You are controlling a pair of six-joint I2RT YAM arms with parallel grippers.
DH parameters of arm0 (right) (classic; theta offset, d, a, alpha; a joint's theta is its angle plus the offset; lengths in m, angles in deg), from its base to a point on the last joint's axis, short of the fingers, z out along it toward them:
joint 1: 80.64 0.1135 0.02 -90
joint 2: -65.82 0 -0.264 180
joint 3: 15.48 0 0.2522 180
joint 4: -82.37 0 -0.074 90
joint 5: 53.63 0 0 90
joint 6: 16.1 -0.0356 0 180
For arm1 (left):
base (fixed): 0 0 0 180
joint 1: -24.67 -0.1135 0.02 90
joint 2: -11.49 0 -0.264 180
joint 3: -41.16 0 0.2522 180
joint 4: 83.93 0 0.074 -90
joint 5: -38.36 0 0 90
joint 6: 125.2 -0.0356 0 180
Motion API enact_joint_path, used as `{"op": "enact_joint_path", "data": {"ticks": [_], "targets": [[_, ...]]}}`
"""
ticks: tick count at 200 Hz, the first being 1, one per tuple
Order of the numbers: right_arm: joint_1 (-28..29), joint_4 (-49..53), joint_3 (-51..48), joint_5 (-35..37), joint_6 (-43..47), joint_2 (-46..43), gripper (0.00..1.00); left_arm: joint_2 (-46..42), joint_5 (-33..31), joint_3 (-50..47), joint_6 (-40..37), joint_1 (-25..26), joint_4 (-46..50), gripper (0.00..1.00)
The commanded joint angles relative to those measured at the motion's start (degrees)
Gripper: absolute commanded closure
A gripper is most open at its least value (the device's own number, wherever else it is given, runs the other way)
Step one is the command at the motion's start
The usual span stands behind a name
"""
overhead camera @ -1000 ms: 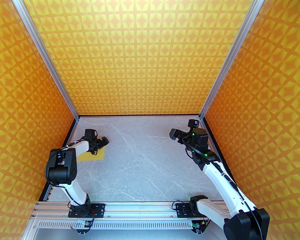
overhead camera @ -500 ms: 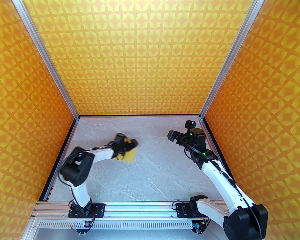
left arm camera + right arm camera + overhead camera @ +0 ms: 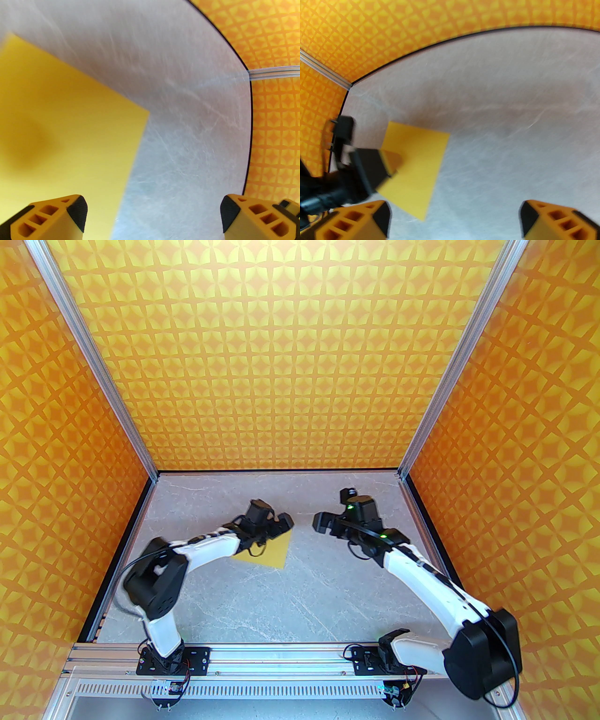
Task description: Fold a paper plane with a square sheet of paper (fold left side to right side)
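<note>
Where it lies flat on the table (image 3: 300, 601), 1 yellow sheet (image 3: 271, 554) — left gripper (image 3: 283, 526) spread over its corner, right gripper (image 3: 321, 523) spread, empty, nearby

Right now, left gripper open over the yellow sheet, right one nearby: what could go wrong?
1. The square sheet of paper lies skewed to the table edges; a left-to-right fold could crease off-square.
2. The left gripper is open, one finger over the sheet, one over bare table; pressing may crumple it.
3. The right gripper is close by; they might collide.
</note>
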Motion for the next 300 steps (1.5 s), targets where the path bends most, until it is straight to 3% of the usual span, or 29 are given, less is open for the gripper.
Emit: {"op": "enact_joint_path", "data": {"ticks": [1,12,27,40,74,121,180,266,300], "targets": [[4.3,-5.1,-0.9,-1.4,-6.9,4.5,0.46,-6.6,-3.6,-2.9,-10.0,-4.2,7.0,0.01],[6.6,-8.2,-0.9,-1.8,-10.7,7.7,0.69,-9.1,-3.2,-4.6,-11.3,-6.9,8.7,0.01],[10.0,-11.0,0.1,-0.6,-14.8,12.3,0.91,-11.6,0.6,-6.0,-14.0,-11.0,10.4,0.01],[12.5,-12.3,1.6,1.0,-17.8,16.3,1.0,-13.5,1.2,-6.4,-16.7,-13.1,12.6,0.01],[15.9,-13.9,6.1,2.9,-24.6,27.2,1.0,-16.2,1.2,-7.0,-22.6,-14.0,15.5,0.01],[16.3,-12.5,11.9,5.5,-25.3,35.1,1.0,-17.2,1.2,-10.1,-21.7,-14.2,14.9,0.01],[14.6,-4.0,14.9,7.0,-17.5,38.1,1.0,-13.9,2.9,-8.5,-22.4,-14.2,15.1,0.01],[7.7,3.3,17.4,1.1,-1.6,39.3,1.0,-7.7,8.5,-6.7,-20.1,-13.9,11.8,0.01],[6.1,8.6,21.6,4.4,5.4,40.4,1.0,-5.0,10.5,-5.3,-19.9,-13.5,11.3,0.04]]}}
